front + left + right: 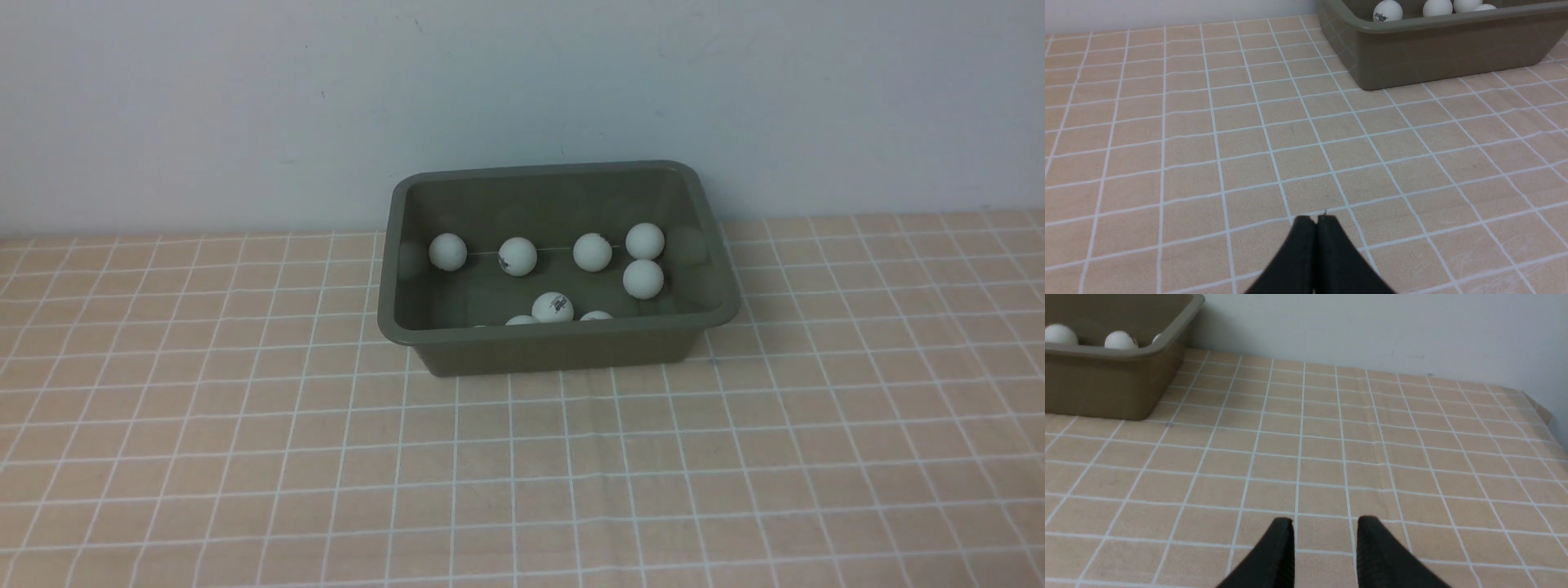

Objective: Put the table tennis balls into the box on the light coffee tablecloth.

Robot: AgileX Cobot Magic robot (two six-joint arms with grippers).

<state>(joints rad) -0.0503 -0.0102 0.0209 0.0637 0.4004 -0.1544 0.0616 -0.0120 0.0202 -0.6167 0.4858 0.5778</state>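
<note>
**Stock on my screens: box, balls, cloth, two pincers**

Item 1. The box (558,347), olive-green, rounded corners, flared rim. I see it standing upright on the light coffee tablecloth (245,457), close to the pale wall (245,106) at the far side.

Item 2. The table tennis balls (518,256), white, some with a dark logo. All those I can see lie inside the box: four along its far wall, one just nearer at the right end, one printed ball towards the near wall, and others partly hidden behind the near rim. I see none on the cloth.

Item 3. Left pincer (1315,220). Fingers pressed together, nothing between them, low over bare cloth, well apart from the box.

Item 4. Right pincer (1325,524). Fingers (1282,539) parted with a gap, empty, above bare cloth, well apart from the box.
</note>
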